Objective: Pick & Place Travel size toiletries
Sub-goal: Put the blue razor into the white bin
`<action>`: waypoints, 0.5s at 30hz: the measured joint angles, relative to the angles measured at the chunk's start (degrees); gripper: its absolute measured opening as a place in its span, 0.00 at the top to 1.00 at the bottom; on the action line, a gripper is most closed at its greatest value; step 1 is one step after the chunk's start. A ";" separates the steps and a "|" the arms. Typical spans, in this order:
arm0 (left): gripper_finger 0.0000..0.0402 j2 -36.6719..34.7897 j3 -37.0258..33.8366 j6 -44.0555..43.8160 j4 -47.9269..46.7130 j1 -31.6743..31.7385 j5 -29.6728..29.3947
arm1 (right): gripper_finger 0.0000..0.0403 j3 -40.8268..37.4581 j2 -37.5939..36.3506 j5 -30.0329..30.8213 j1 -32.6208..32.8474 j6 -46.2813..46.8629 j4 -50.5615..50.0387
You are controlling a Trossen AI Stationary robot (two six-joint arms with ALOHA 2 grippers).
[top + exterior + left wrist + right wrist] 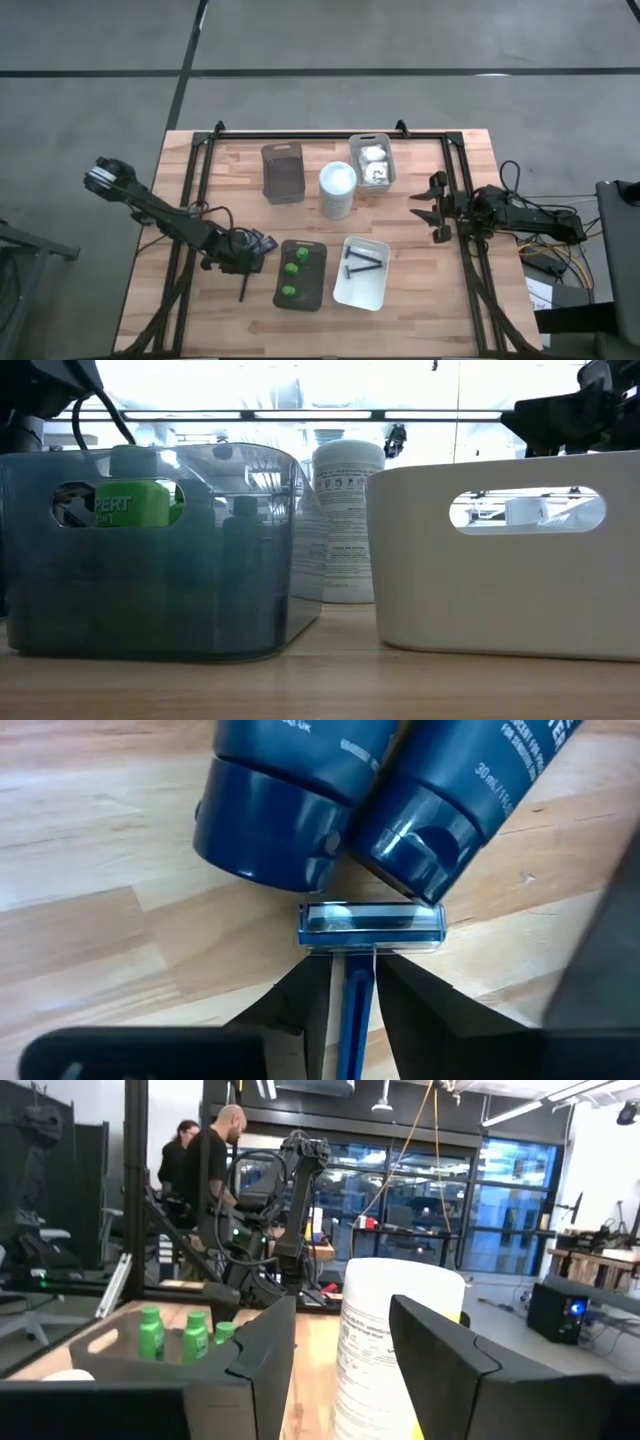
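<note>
Wooden planks make up the bench (pixel 200 330), framed by dark rails, with grey floor all round; beyond it two people (pixel 205 1170) stand among racks and monitors. At the left side of the bench the left gripper (pixel 243 268) sits low over the boards, its fingers (pixel 300 1005) closing in on the blue handle of a slim razor (pixel 368 935) to pinch it, the razor head lying just against the caps of two dark navy tubes (pixel 300 800) that lie side by side, touching each other. Just beside them, towards the middle of the near edge, a grey tray (pixel 303 298) holds three bright green bottles (pixel 293 269) in a row; next to it a white tray (pixel 352 292) holds two more dark razors (pixel 365 260). Towards the far edge stand an empty-looking dark clear tray (pixel 283 172), a tall white cylinder (pixel 337 190) and a clear tray (pixel 358 150) of white packets (pixel 374 162). Near the right edge the right gripper (pixel 432 210) hangs clear of everything, jaws spread, nothing between them.
</note>
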 joint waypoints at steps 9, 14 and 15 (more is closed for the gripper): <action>0.92 -0.19 2.33 8.63 0.20 0.00 0.35 | 0.67 0.00 0.02 0.00 0.00 -0.65 -1.43; 0.99 -0.29 5.72 16.59 0.66 0.00 0.02 | 0.71 0.00 0.02 0.00 -0.01 -1.08 -1.67; 0.99 -0.52 6.49 18.17 1.16 0.00 0.04 | 0.72 0.00 0.05 0.00 -0.01 -1.65 -1.67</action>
